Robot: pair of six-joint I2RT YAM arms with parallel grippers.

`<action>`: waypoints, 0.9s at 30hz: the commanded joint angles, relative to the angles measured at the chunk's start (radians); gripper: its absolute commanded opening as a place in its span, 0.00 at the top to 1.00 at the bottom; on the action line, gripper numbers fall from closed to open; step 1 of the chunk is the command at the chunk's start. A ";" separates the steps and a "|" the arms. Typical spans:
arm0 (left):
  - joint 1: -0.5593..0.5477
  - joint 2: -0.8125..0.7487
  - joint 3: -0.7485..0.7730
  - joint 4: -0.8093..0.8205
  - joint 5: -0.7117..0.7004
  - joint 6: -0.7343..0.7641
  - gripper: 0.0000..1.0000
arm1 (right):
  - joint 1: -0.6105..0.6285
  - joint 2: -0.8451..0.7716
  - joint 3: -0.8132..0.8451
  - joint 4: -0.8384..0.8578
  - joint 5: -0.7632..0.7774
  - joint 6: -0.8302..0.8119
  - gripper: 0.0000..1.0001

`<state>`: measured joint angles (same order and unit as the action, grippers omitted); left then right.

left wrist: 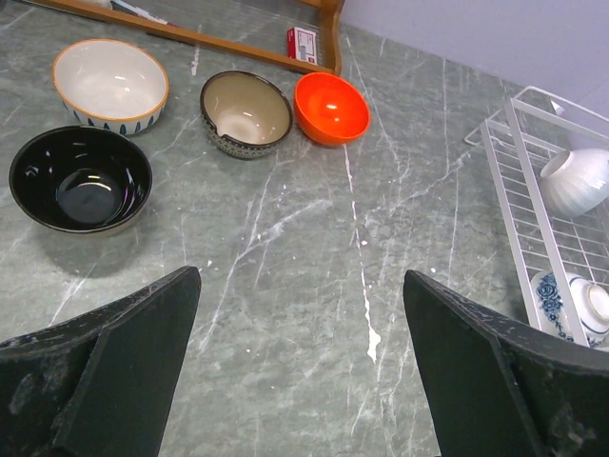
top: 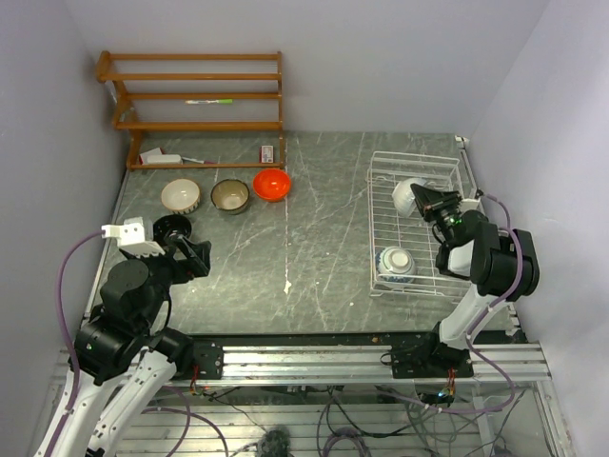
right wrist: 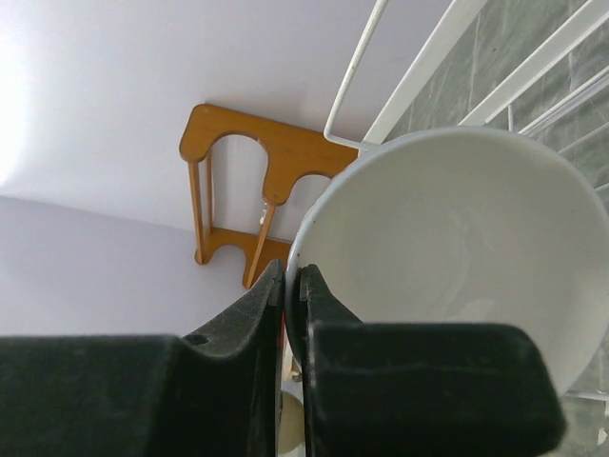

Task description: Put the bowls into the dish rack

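Note:
The white wire dish rack (top: 372, 228) stands at the right. A plain white bowl (top: 405, 195) rests tilted in its far end, and my right gripper (top: 424, 202) is shut on its rim; the wrist view shows the fingers (right wrist: 266, 314) pinching that rim (right wrist: 447, 248). A blue-and-white bowl (top: 396, 262) sits in the rack's near end. On the table at the left lie a cream bowl (left wrist: 109, 84), a tan bowl with a dark rim (left wrist: 245, 112) and an orange-red bowl (left wrist: 331, 107). My left gripper (left wrist: 300, 276) hovers open above bare table, nearer than these bowls.
A black bowl (left wrist: 81, 178) lies close to the left gripper's left finger. The brown wooden shelf (top: 195, 95) stands against the back wall, with a small red box (top: 268, 152) on its bottom board. The rack's edge (left wrist: 509, 190) shows at the right of the left wrist view.

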<state>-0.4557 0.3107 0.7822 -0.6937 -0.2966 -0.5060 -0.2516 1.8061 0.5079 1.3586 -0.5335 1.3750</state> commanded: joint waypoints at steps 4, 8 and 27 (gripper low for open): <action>-0.011 -0.012 0.017 0.006 -0.021 -0.005 0.01 | 0.002 0.065 -0.134 -0.042 0.035 -0.002 0.90; -0.010 -0.012 0.016 0.006 -0.021 -0.004 0.01 | -0.004 0.050 -0.172 -0.026 0.054 0.008 0.90; -0.011 -0.001 0.016 0.008 -0.018 0.000 0.01 | -0.119 0.043 -0.261 0.080 -0.012 0.059 0.99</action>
<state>-0.4576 0.3077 0.7822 -0.6941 -0.2966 -0.5056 -0.3294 1.7908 0.3397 1.5284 -0.5125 1.4780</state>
